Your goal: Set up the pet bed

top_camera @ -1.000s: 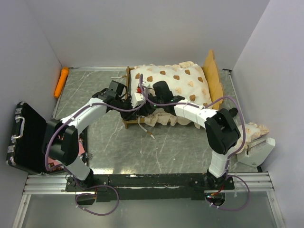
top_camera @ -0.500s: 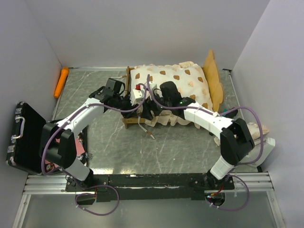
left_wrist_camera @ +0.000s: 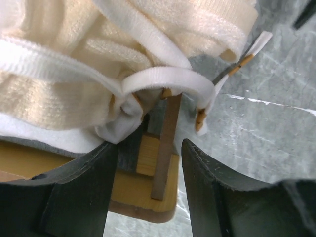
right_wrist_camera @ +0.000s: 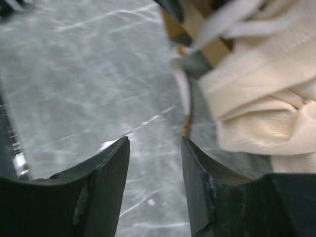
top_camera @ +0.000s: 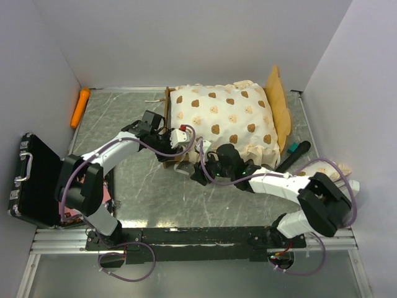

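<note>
My left claw [left_wrist_camera: 148, 150] stands open, a wooden corner of the pet bed [left_wrist_camera: 143, 192] between its fingers, the ruffled mattress [left_wrist_camera: 64, 98] beyond. My right claw [right_wrist_camera: 154, 145] gapes empty over the worktop [right_wrist_camera: 74, 74], ruffles ahead to its right.

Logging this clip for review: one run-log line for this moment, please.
mattress: on bed frame | left fingers: open at frame corner | right fingers: open, empty, beside ruffle

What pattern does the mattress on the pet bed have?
The mattress is cream with small brown bear-shaped prints; the top external view shows it best.
</note>
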You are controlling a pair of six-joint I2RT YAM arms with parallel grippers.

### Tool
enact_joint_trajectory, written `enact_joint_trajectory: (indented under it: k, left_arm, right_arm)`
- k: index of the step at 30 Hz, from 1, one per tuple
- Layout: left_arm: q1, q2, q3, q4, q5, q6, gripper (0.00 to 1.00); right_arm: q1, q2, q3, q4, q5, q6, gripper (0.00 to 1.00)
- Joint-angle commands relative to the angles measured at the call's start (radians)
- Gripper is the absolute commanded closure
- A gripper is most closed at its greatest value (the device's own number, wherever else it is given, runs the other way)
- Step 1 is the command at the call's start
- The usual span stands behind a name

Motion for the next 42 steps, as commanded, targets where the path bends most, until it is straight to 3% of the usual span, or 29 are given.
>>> enact_joint_trajectory:
  k: [1,4,10,17,23,29,34,37,42]
  left_arm:
    - [0.003,0.047,0.009,-0.044,0.011,0.061,0.41]
    - [0.0,0.067,0.011,-0.047,0.014,0.071,0.42]
    - [-0.02,0.125,0.017,-0.064,-0.012,0.11,0.44]
    - [-0.04,0.142,0.012,-0.039,0.005,0.128,0.43]
    - [-0.039,0.094,0.123,-0.297,0.209,0.281,0.34]
    - [-0.048,0.116,0.133,-0.278,0.136,0.259,0.32]
    - [-0.092,0.218,0.144,-0.209,0.039,0.165,0.38]
    - [-0.1,0.293,0.153,-0.156,-0.015,0.099,0.52]
    - [-0.074,0.332,0.181,-0.186,-0.015,0.082,0.97]
  right_arm:
    - [-0.002,0.067,-0.031,0.26,0.094,0.015,0.5]
    - [0.0,0.125,-0.084,0.424,0.109,0.106,0.61]
    - [0.012,0.262,-0.166,0.725,0.172,0.24,0.61]
    - [0.009,0.279,-0.175,0.73,0.163,0.233,0.61]
    - [-0.002,0.245,-0.187,0.689,0.163,0.208,0.6]
    - [-0.017,0.217,-0.204,0.68,0.155,0.203,0.59]
    - [-0.02,0.222,-0.195,0.664,0.15,0.202,0.59]
    - [-0.02,0.222,-0.187,0.652,0.149,0.203,0.58]
    - [-0.023,0.22,-0.196,0.65,0.149,0.202,0.58]
